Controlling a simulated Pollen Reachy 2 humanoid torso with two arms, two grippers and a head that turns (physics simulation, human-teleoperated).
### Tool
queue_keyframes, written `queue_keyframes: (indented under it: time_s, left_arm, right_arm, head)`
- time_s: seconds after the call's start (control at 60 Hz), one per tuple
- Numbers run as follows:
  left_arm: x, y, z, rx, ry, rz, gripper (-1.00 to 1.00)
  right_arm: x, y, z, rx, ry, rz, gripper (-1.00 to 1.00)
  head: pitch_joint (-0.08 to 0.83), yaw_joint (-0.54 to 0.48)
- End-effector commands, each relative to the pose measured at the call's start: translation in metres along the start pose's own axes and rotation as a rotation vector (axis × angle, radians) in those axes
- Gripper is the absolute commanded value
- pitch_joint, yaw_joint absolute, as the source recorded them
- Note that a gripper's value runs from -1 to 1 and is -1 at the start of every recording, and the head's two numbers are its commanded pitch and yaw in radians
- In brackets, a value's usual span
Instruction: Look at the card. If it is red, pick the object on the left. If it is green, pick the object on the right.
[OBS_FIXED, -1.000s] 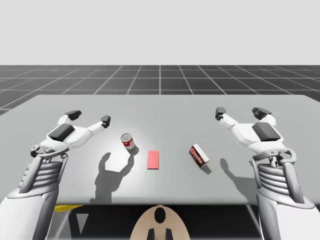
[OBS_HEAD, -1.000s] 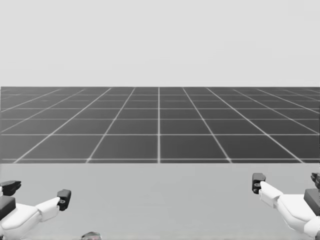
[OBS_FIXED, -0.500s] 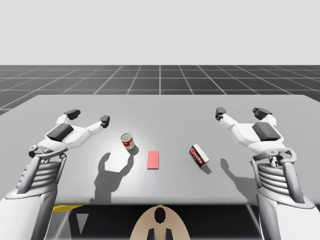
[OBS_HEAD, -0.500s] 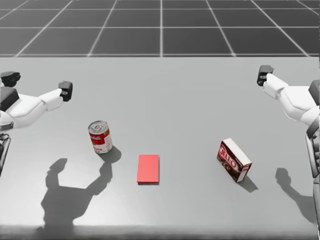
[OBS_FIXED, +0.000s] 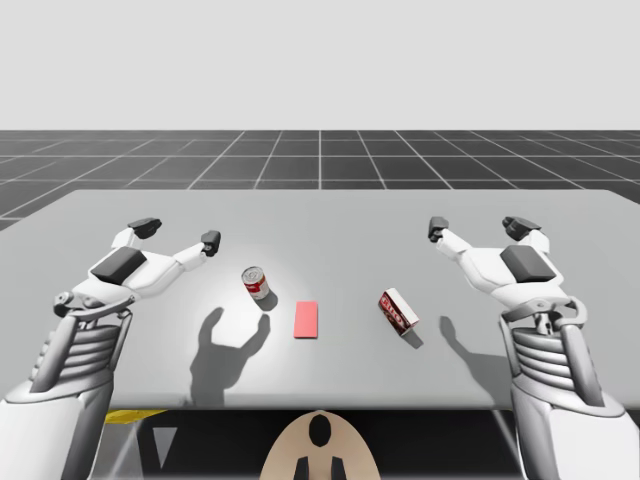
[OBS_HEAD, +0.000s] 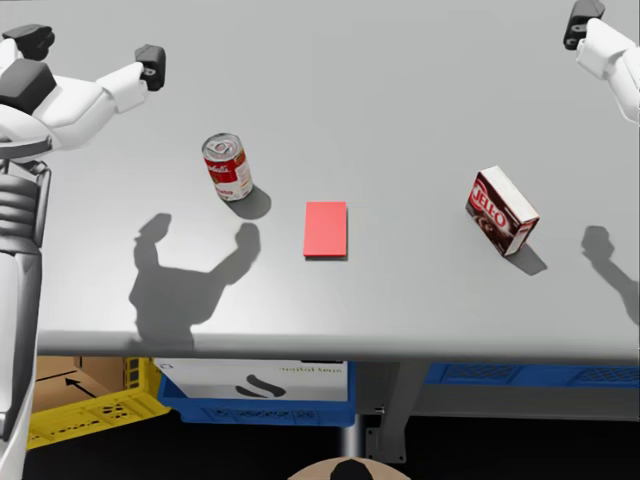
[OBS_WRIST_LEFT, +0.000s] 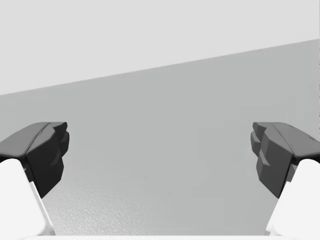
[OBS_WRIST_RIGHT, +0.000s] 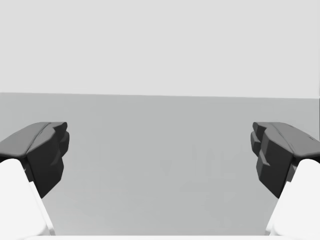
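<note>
A red card (OBS_FIXED: 306, 319) (OBS_HEAD: 326, 229) lies flat near the middle of the grey table (OBS_FIXED: 320, 215). Left of it stands a red and white can (OBS_FIXED: 256, 283) (OBS_HEAD: 228, 168). Right of the card sits a dark red box (OBS_FIXED: 398, 310) (OBS_HEAD: 501, 210), tilted on the table. My left gripper (OBS_FIXED: 178, 233) (OBS_HEAD: 92, 46) (OBS_WRIST_LEFT: 160, 160) hovers open above the table, left of and behind the can. My right gripper (OBS_FIXED: 476, 226) (OBS_WRIST_RIGHT: 160, 160) hovers open behind and to the right of the box. Nothing is between either gripper's fingers.
Below the table's front edge (OBS_HEAD: 330, 352) the head view shows a yellow crate (OBS_HEAD: 85, 410), a blue bin (OBS_HEAD: 250, 410) with a white box (OBS_HEAD: 255, 378) and a table leg (OBS_HEAD: 390, 400). The arms cast shadows (OBS_HEAD: 190, 275) on the tabletop.
My head has turned downward, so the head view now looks onto the table and its front edge. Both arms have barely shifted; the can, card and box have not moved.
</note>
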Motion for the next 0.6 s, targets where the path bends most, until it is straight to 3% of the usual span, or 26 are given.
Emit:
queue_keyframes:
  time_s: [0.017,0.217,0.6]
  left_arm:
    - [0.0016,-0.0013,0.0017,-0.001,-0.005,0.001,-1.0]
    - [0.0021,-0.0024,0.0026,-0.002,-0.006,0.002,-1.0]
    - [0.0024,-0.0038,0.0037,-0.006,-0.005,0.004,-1.0]
  right_arm:
    - [-0.001,0.0015,-0.0003,-0.003,0.0,0.007,-1.0]
    - [-0.0012,0.0013,-0.0009,-0.006,-0.004,0.014,-1.0]
    - [-0.0017,0.0003,-0.0003,-0.01,-0.007,0.014,-1.0]
  head:
    - [0.787,0.06]
    - [0.774,0.07]
    - [0.684,0.24]
